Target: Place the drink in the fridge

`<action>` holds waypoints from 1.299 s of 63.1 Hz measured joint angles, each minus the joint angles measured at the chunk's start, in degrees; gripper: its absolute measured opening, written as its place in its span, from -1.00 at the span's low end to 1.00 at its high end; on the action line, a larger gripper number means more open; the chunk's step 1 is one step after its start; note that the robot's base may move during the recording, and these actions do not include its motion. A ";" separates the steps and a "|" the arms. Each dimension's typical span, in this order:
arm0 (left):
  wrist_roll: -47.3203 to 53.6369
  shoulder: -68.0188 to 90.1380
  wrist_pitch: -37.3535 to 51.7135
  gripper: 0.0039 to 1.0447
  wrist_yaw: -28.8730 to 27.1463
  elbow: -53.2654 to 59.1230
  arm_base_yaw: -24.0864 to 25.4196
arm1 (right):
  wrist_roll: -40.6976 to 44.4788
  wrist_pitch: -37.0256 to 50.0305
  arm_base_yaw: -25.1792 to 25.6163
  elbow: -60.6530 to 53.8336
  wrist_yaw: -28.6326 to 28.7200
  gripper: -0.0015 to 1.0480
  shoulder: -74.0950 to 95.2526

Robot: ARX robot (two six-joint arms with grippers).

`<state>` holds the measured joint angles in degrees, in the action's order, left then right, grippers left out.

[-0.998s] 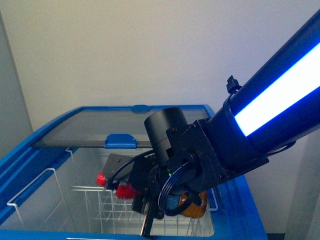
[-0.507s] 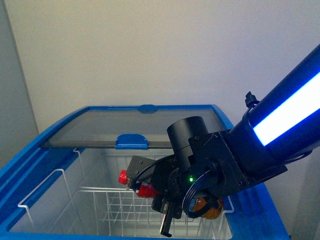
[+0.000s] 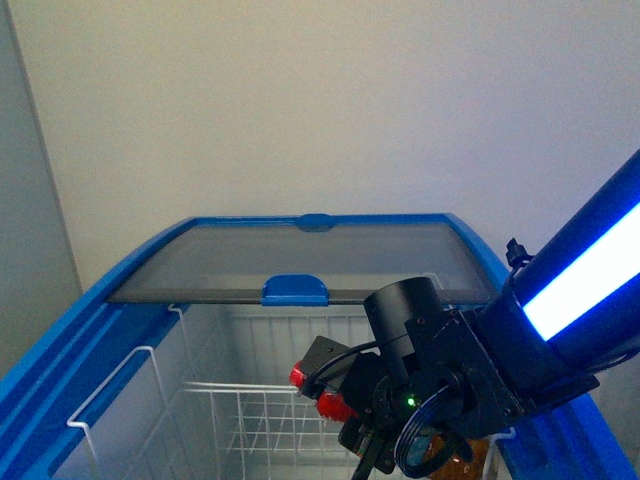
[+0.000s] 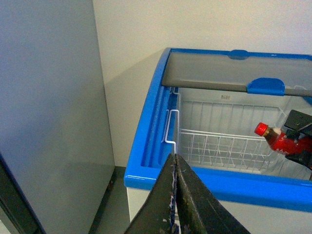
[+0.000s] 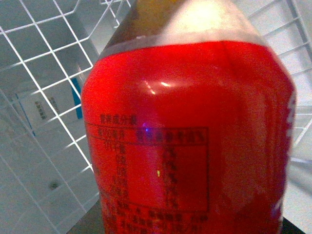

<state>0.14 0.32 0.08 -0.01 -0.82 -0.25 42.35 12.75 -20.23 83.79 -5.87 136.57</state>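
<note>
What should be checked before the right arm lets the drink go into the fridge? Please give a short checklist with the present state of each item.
1. Lid open: ok. The sliding glass lid is pushed to the back of the fridge.
2. Bottle held: ok. The bottle sits in the right pincer, red cap pointing sideways.
3. Bottle over the opening: ok. It is inside the blue rim, above the wire basket.
4. Bottle resting on the basket: cannot tell.
5. Basket free under the bottle: cannot tell; the arm hides part of it.
6. Left pincer out of the way: ok, shut, outside the front rim.
</note>
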 joint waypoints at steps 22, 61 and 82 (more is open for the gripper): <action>0.00 0.00 0.00 -0.96 0.00 0.00 0.00 | -0.96 -1.55 -1.44 -1.57 0.07 0.64 1.38; 0.00 0.00 0.00 -0.96 0.00 0.00 0.00 | -16.37 -2.84 1.95 -10.49 10.51 0.86 -21.09; 0.00 0.00 0.00 -0.96 0.00 0.00 0.00 | -32.26 -1.95 8.28 -23.96 0.92 0.86 -48.63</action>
<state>0.14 0.32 0.08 -0.01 -0.82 -0.25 10.09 10.81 -11.94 59.83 -4.95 87.94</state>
